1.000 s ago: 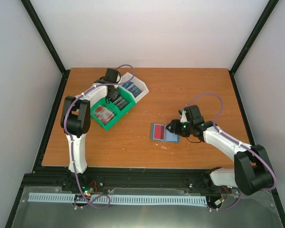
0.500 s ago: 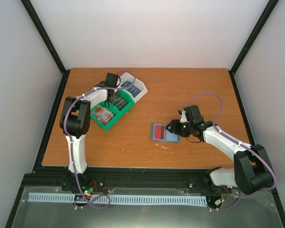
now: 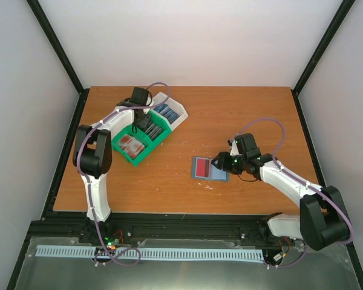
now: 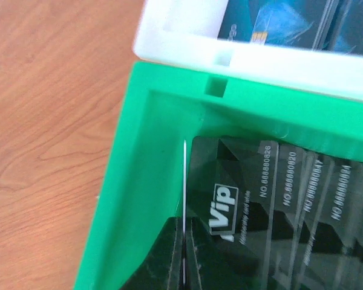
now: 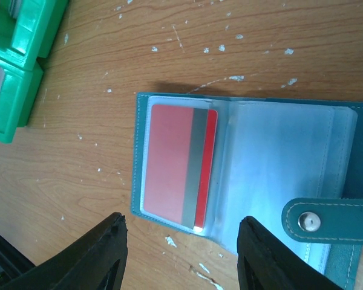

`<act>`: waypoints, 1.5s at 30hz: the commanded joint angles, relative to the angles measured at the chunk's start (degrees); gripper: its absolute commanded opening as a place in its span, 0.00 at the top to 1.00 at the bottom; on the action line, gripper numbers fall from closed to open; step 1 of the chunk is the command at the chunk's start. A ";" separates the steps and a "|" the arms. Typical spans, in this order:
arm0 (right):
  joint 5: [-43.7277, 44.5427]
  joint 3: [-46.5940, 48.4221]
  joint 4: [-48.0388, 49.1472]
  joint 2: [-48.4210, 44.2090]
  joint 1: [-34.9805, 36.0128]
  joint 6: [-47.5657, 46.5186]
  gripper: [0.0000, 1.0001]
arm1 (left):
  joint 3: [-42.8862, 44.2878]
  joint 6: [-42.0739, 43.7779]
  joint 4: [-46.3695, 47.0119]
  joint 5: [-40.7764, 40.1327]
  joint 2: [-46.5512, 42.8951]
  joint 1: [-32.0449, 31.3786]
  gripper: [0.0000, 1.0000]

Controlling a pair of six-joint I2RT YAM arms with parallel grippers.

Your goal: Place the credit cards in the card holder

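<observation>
The teal card holder [image 5: 290, 157] lies open on the table, with a red credit card [image 5: 169, 163] with a grey band in its left clear pocket; both also show in the top view [image 3: 209, 168]. My right gripper [image 5: 181, 220] is open just above the holder's near edge and holds nothing; in the top view it [image 3: 219, 162] sits at the holder's right side. My left gripper [image 4: 184, 223] is down in the green bin [image 4: 139, 181], shut on a thin card [image 4: 184, 181] seen edge-on, beside several dark VIP cards [image 4: 272, 199].
A white bin [image 4: 187, 42] with blue cards [image 4: 278, 21] adjoins the green bin at the back. In the top view the green bin [image 3: 128, 158] also holds reddish cards [image 3: 131, 144] in its near compartment. White specks dot the wood around the holder.
The left arm's elbow has shifted slightly left while its gripper stays in the green bin. The right arm and the card holder have not moved.
</observation>
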 commanded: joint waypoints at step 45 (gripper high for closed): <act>23.32 10.52 -22.46 -0.21 9.48 -2.19 0.56 | -39.96 -75.17 51.86 39.75 -21.01 -26.78 0.99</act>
